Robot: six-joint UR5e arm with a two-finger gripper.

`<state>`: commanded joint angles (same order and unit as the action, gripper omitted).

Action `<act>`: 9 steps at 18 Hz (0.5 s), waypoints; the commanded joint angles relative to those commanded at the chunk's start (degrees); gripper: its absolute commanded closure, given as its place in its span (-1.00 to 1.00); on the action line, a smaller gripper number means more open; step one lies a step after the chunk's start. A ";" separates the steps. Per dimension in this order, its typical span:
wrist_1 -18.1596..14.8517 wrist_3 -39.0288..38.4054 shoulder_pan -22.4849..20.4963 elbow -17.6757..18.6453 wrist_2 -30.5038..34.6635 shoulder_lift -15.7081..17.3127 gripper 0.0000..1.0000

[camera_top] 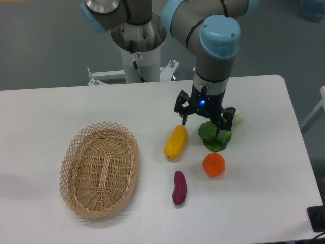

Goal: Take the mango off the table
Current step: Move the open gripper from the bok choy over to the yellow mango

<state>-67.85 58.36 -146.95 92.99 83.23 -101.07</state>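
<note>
Mango (pixel 175 142): smooth, firm, judged slippery; lay below-left of tool; best gripped across its middle.
Tool (pixel 202 123): spread wide, empty.

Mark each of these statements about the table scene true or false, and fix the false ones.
1. The mango lies inside the wicker basket. False: it lies on the table, right of the basket.
2. The gripper is open and holds nothing. True.
3. The orange sits in front of the leafy green vegetable. True.
4. The purple sweet potato touches the mango. False: they lie apart.
5. The basket is full of fruit. False: it is empty.
</note>
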 joint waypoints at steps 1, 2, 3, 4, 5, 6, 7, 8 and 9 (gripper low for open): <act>0.26 0.00 0.00 0.17 0.00 0.00 -1.00; 0.35 0.09 -0.09 0.96 0.00 0.35 -1.00; 0.26 0.44 -0.61 1.23 0.00 0.79 -1.00; 0.09 0.53 -0.79 0.97 -0.09 0.88 -1.00; 0.17 0.53 -0.79 1.05 -0.09 0.88 -1.00; 0.26 0.61 -0.79 1.49 -0.09 0.97 -1.00; 0.26 0.62 -0.88 1.58 -0.09 0.97 -1.00; 0.26 0.62 -0.79 1.58 -0.09 1.05 -1.00; 0.26 0.62 -0.79 1.58 -0.09 1.05 -1.00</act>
<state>-67.59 58.97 -147.74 94.57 83.14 -100.02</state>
